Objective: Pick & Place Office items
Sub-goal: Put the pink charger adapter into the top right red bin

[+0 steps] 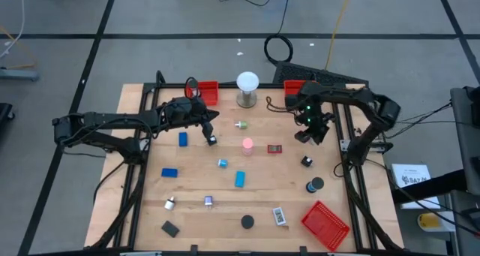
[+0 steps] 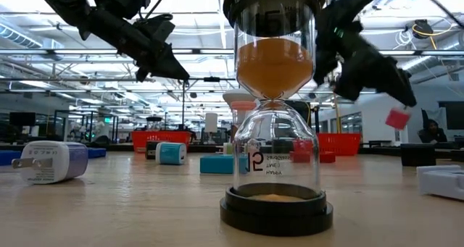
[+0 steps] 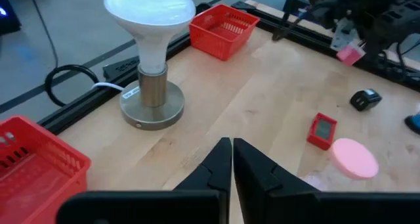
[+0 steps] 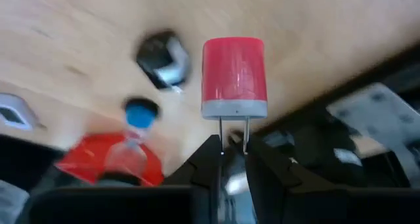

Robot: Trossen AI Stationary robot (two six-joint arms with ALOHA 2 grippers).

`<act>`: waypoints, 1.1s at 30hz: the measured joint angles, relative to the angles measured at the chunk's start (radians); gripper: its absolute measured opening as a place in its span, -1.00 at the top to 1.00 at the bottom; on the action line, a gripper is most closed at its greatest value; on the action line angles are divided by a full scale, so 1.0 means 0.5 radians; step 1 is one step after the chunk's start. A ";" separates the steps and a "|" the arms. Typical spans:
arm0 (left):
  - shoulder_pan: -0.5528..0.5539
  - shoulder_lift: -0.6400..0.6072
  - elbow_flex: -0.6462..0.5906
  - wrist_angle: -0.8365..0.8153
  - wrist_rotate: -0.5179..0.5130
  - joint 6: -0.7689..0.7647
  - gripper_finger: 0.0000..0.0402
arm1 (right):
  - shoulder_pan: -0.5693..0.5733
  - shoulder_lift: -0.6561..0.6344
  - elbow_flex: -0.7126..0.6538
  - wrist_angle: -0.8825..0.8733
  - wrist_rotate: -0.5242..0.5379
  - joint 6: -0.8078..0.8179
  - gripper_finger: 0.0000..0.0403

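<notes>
The right pincer [image 4: 231,159] hung above the surface [image 1: 262,188], right of the lamp [image 1: 247,88], clamped on the metal prongs of a red charger [image 4: 233,76] lifted clear of the wood. The left pincer [image 3: 231,159] hovered just left of the lamp, its fingers pressed together on nothing. A pink-capped sand timer and a small red block [image 3: 322,130] were in front of the lamp.

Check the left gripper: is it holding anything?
No, in its wrist view the left gripper is shut with nothing between its fingers, above bare table.
</notes>
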 joint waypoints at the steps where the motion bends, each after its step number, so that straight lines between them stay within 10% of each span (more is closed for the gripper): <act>1: -0.004 0.000 0.000 0.001 -0.004 0.002 0.90 | -0.018 0.049 -0.005 0.013 0.021 -0.029 0.75; 33: -0.128 0.000 0.000 -0.001 -0.100 -0.003 0.98 | -0.133 0.409 0.062 0.246 0.106 -0.129 0.49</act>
